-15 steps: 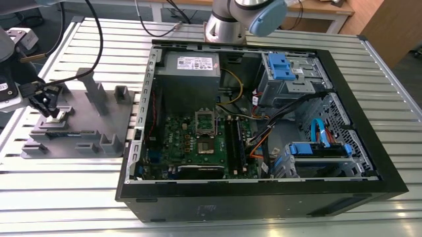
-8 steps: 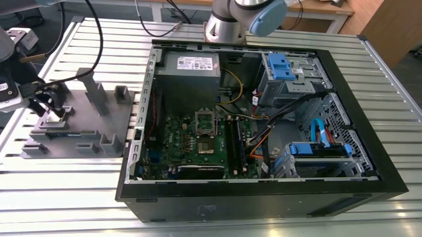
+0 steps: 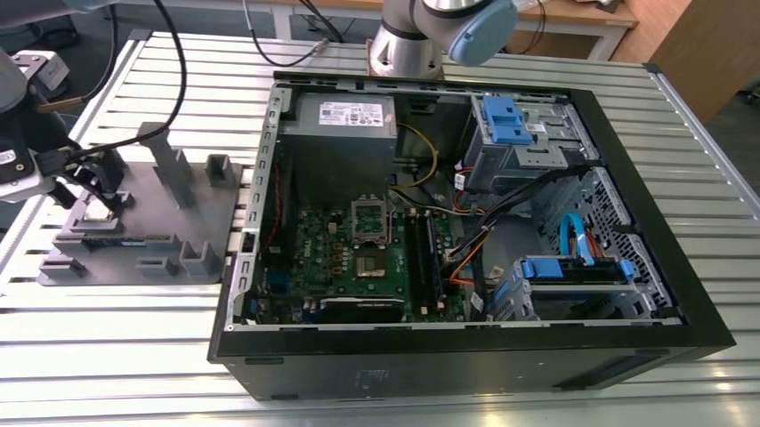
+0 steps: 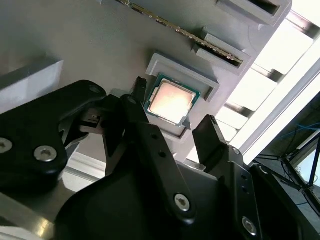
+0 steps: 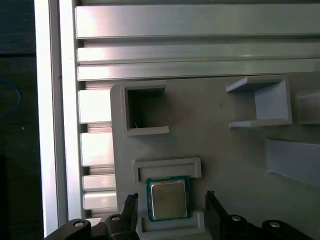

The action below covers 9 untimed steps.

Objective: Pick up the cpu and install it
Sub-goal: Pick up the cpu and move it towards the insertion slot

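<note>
Looking like a robotics lab or test workshop to me. The arm (image 3: 410, 40) is standing on a slotted aluminium counter (image 3: 131, 356). An opened PC case (image 3: 392, 374) is lying on it with the board showing. A grey tray (image 3: 220, 209) of custom holders is sitting beside it, one pocket holding a cpu (image 5: 168, 199). Cables (image 3: 173, 71) are trailing around and wooden desks (image 3: 594, 22) are standing behind.

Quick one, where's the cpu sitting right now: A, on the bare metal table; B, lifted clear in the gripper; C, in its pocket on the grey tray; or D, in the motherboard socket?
C: in the first wrist view the cpu lies flat in its recess on the grey tray, with the gripper open and a finger on either side, a gap showing at each.
</note>
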Each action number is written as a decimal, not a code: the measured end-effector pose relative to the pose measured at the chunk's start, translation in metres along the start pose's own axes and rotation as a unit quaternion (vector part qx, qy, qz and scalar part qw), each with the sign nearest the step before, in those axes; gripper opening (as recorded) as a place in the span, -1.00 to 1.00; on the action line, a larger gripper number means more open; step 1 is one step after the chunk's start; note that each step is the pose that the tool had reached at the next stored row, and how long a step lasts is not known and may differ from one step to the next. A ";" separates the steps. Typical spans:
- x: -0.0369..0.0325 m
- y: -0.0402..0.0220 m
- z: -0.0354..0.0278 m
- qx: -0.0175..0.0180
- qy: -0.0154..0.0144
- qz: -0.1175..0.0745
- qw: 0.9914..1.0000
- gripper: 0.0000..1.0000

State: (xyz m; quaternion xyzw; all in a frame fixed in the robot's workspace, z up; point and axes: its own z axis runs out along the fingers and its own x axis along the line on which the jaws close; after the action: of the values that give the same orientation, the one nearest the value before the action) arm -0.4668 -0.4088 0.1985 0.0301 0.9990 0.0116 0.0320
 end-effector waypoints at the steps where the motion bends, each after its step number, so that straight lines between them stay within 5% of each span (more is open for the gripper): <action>1: 0.0001 0.0000 0.0004 0.000 0.000 -0.008 1.000 0.29; 4: 0.0001 0.0002 0.0025 -0.002 0.001 -0.037 0.999 0.29; 9: 0.0005 0.0012 0.0064 -0.002 0.001 -0.041 0.999 0.29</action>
State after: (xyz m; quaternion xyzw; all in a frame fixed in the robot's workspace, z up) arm -0.4668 -0.4074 0.1921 -0.0106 0.9994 0.0128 0.0313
